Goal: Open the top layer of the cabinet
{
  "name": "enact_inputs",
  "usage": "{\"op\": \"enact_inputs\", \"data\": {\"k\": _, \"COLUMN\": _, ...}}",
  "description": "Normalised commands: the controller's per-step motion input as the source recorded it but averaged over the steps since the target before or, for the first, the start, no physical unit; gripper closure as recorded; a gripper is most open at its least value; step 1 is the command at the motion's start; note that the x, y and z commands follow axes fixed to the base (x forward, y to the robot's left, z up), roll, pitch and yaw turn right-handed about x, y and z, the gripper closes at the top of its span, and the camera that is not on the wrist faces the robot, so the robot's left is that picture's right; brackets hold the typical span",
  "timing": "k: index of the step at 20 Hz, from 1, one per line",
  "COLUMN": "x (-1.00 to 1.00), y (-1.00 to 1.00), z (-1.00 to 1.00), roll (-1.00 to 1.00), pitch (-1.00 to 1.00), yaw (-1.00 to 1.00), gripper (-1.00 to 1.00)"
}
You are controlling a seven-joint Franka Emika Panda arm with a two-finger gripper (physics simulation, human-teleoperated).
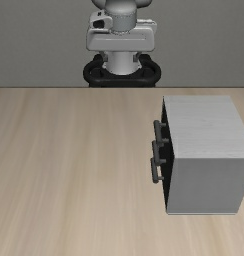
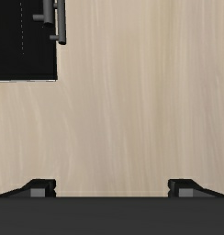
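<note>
Gripper (image 2: pixel 112 188) is hanging open, empty — cabinet (image 2: pixel 22 41) handle (image 2: pixel 57 20) is lying well apart, off diag., w/ bar crosswise to finger spacing.

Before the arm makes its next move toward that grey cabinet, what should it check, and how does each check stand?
1. Gripper open and empty: ok, its fingertips stand wide apart with nothing between them.
2. Gripper at a handle: not ok, it hangs over the bare wooden table, apart from the handle.
3. Handle side of the cabinet reachable: ok, it faces open table.
4. Top layer pulled out: not ok, no drawer juts from the cabinet.
5. Which handle serves the top layer: ok, the uppermost one.
</note>
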Motion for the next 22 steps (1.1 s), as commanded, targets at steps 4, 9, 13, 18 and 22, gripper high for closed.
{"op": "enact_inputs", "data": {"k": 4, "x": 1.0, "y": 0.0, "z": 0.0, "roll": 0.0, "pitch": 0.0, "yaw": 0.0, "gripper": -1.0}}
{"op": "enact_inputs", "data": {"k": 9, "x": 1.0, "y": 0.0, "z": 0.0, "roll": 0.0, "pitch": 0.0, "yaw": 0.0, "gripper": -1.0}}
{"op": "enact_inputs", "data": {"k": 13, "x": 1.0, "y": 0.0, "z": 0.0, "roll": 0.0, "pitch": 0.0, "yaw": 0.0, "gripper": -1.0}}
{"op": "enact_inputs", "data": {"k": 18, "x": 1.0, "y": 0.0, "z": 0.0, "roll": 0.0, "pitch": 0.0, "yaw": 0.0, "gripper": -1.0}}
{"op": "enact_inputs", "data": {"k": 22, "x": 1.0, "y": 0.0, "z": 0.0, "roll": 0.0, "pitch": 0.0, "yaw": 0.0, "gripper": -1.0}}
